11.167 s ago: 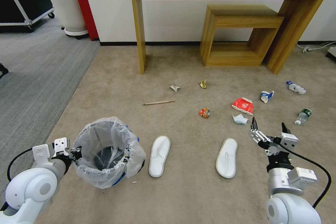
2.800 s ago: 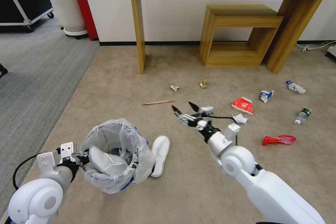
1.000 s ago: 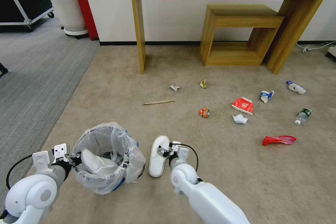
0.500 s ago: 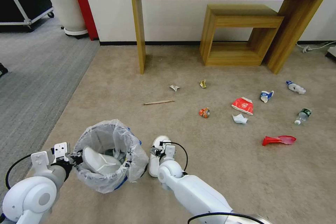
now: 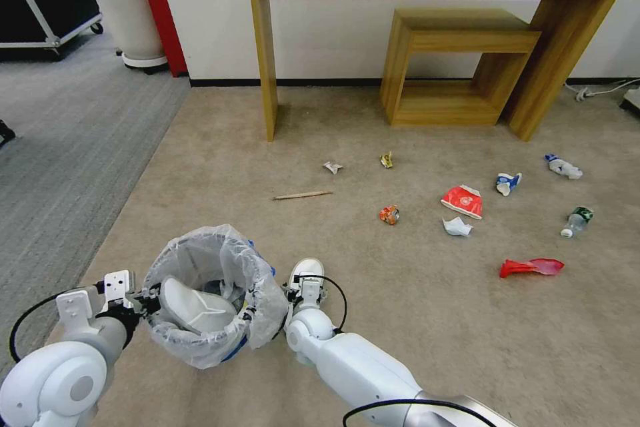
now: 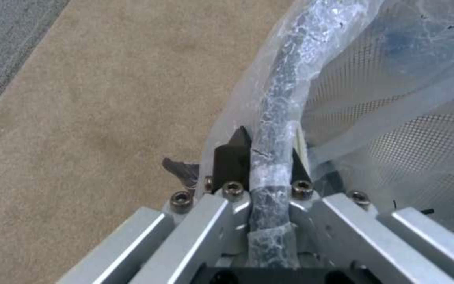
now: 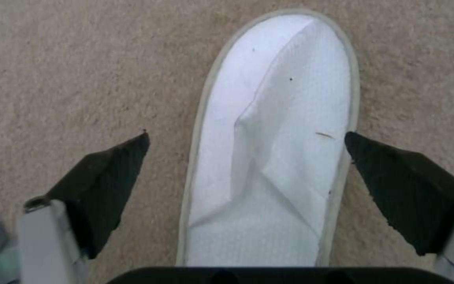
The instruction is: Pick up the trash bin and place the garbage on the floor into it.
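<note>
The task is partly done. The left gripper (image 6: 261,165) pinches the bag-covered rim of the trash bin (image 5: 213,293), which sits near the robot on the left of the beige carpet (image 5: 400,320); from the head view I cannot tell whether the bin is lifted or resting. One white slipper (image 5: 193,307) already lies inside it.

The second slipper (image 7: 274,150) lies on the floor just right of the bin. The right gripper (image 7: 245,185) hovers over it with its fingers spread wide, one on each side of the slipper and apart from it, so it is not yet grasped.

Everything else is untouched, farther out: a wooden stick (image 5: 302,195), a small white scrap (image 5: 332,167) and a yellow scrap (image 5: 387,160) in the middle distance, a crumpled orange piece (image 5: 389,215), a red-white carton (image 5: 463,201) with a white wrapper (image 5: 457,226) near it, a blue-white wrapper (image 5: 508,182), another wrapper (image 5: 563,166) at the far right, a green-label bottle (image 5: 577,221) and a flattened red bottle (image 5: 531,267). Judging by that, most of the collecting remains
</note>
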`<state>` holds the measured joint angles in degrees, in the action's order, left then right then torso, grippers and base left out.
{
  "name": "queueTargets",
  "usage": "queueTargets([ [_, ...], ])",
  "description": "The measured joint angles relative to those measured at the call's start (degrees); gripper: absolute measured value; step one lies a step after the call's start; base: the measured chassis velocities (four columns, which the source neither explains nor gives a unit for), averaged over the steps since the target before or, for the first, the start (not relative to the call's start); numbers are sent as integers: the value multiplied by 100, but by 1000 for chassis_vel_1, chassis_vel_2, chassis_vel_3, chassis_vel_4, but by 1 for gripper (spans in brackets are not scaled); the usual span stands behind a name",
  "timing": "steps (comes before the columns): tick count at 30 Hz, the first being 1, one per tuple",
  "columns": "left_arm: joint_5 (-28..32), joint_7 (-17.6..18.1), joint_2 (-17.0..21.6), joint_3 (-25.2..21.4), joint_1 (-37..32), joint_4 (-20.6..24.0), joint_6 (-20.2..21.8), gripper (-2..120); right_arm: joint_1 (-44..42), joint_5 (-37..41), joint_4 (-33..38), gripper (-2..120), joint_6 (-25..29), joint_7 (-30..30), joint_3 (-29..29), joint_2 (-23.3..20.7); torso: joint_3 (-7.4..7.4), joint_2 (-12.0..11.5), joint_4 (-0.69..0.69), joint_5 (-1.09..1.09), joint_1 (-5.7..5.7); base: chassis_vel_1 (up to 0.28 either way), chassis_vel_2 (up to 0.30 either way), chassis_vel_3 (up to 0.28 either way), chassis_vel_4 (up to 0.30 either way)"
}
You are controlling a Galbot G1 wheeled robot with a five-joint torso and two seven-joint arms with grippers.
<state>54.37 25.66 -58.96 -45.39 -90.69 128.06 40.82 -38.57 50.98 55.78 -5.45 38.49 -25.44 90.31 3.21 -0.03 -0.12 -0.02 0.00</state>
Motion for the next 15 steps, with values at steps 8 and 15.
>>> queueTargets([
  [8,-17,-22,0,-1,-28,63,-22,0,63,-151,-433,74,148,-204,93,105,0,0,0,0,0,0,0,0,0],
  [15,-74,-84,-16,1,-60,124,-57,0,71,-188,-654,56,204,-341,155,113,0,0,0,1,0,0,0,0,0],
])
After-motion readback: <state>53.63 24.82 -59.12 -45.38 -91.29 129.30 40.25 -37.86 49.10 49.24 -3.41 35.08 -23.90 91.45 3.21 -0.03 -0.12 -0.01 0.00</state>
